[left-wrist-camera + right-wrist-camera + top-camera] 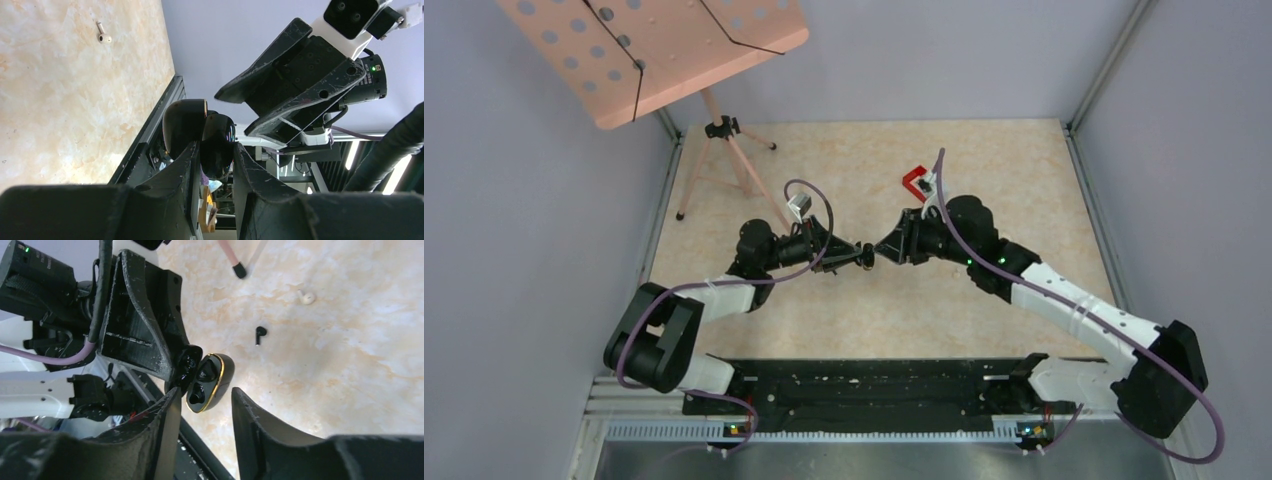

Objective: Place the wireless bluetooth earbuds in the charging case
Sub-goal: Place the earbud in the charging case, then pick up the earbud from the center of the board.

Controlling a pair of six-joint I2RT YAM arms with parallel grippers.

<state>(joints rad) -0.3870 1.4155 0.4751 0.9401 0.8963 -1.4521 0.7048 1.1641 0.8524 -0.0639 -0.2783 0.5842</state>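
Left jaws: closed on the charging case (200,135), which is gripped between the two fingers.
Right jaws: seen open, with a gap between the fingers (255,425); they are pointed at the left jaws, almost tip to tip.
Charging case: small, black and shiny; its lid is seen open in the right wrist view, with a gold rim around it. It is placed just in front of the right jaws' gap.
Dark earbud (260,334): laid on the surface (984,170), apart from the case.
Pale earbud (306,296): laid on the surface near the dark one, further from the case.
Red tray (914,182): seen on the surface behind the right arm (1064,300).
Pink stand (724,130): stood at the far left corner.
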